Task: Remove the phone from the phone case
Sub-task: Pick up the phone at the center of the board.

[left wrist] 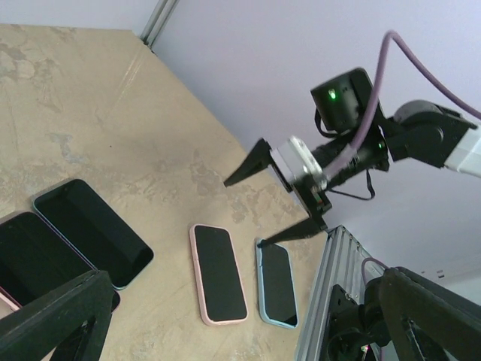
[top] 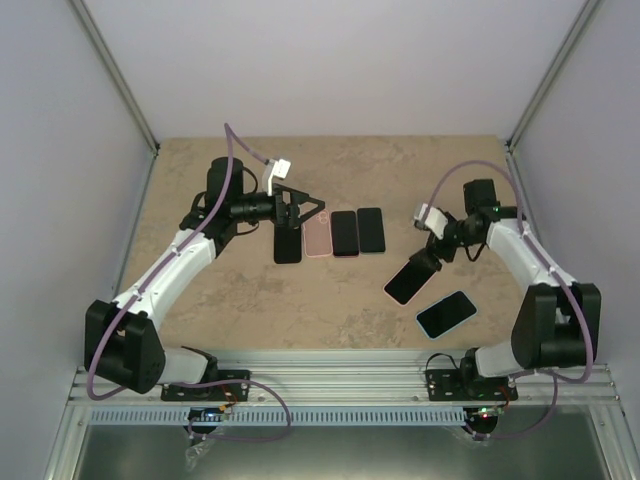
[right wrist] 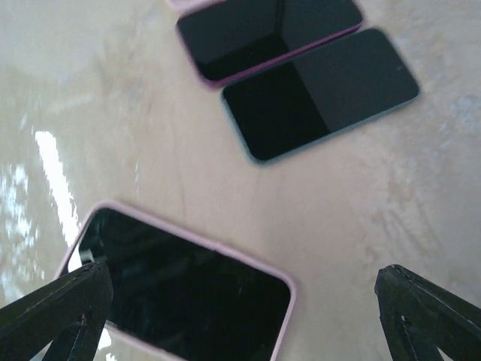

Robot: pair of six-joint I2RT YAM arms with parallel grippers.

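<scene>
The pink-cased phone (top: 410,281) lies flat and screen up on the table (top: 230,300), right of the frame's centre. The blue-cased phone (top: 446,314) is set just below and to the right of it, apart. The right gripper (top: 429,257) is held close over the pink case's upper end, jaws spread wide and nothing gripped. In the right wrist view the case lies to the lower left, running under the left finger, which is judged not yet a line-up for pinching its edges. The right arm is bent at the elbow and turned inward. The left gripper (top: 303,208), likewise open and empty, is poised over the left end of a row of four phones (top: 344,233) at upper centre, its arm stretched diagonally up the frame.
</scene>
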